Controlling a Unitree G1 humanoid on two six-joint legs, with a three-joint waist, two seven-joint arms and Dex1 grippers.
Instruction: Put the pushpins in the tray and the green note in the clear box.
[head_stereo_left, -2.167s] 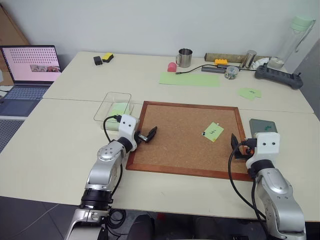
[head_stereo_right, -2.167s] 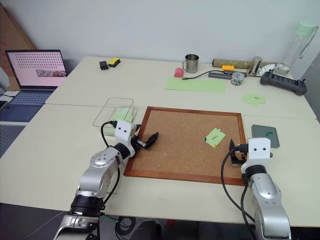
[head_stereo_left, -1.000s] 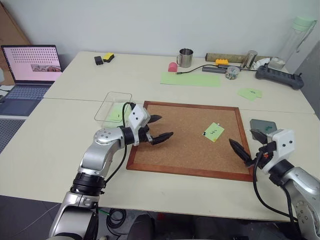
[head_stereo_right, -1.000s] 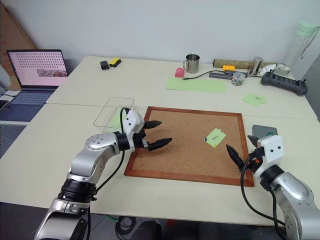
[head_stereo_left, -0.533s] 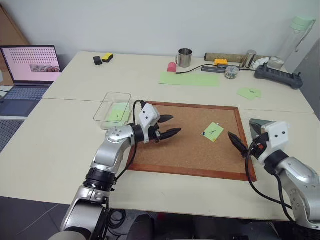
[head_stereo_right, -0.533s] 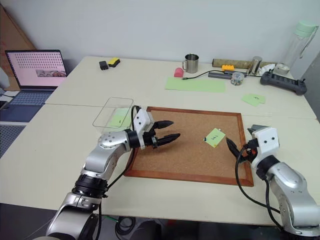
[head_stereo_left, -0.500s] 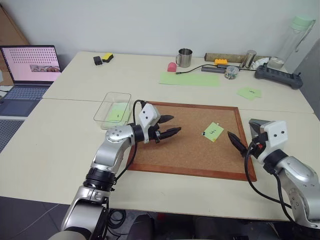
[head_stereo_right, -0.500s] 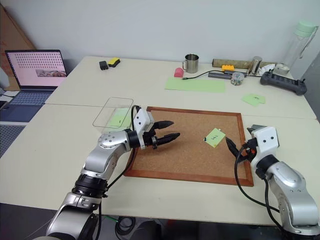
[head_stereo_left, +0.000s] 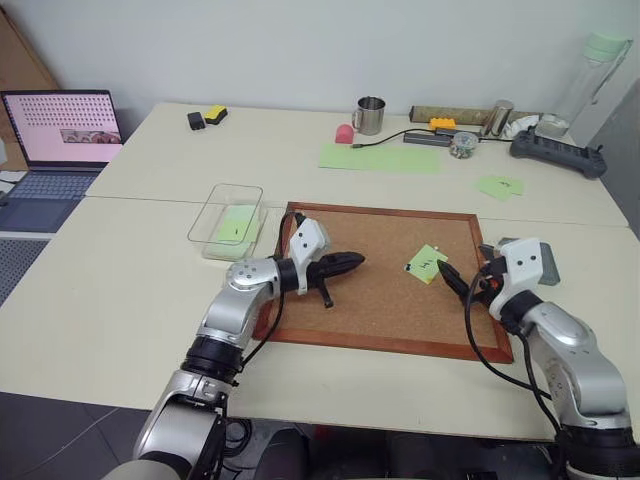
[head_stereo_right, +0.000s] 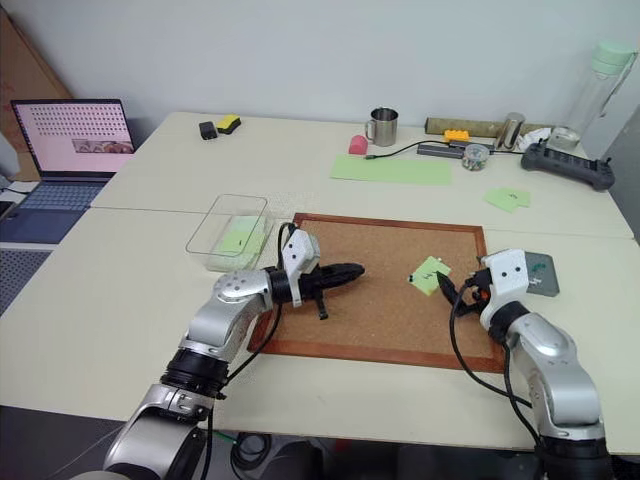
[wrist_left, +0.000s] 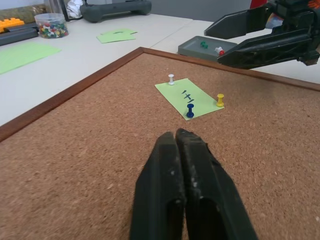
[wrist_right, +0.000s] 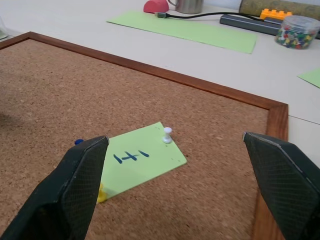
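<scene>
The green note lies pinned on the corkboard by white, blue and yellow pushpins. The right gripper, spread wide and empty, sits just at its 4 o'clock, nearer. The left gripper, closed and empty, lies at its 9 o'clock across bare cork.

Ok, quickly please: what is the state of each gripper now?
Left gripper: shut, holding nothing, over the corkboard.
Right gripper: open, empty, jaws wide before the green note.

Green note lies pinned flat by three pushpins.
</scene>
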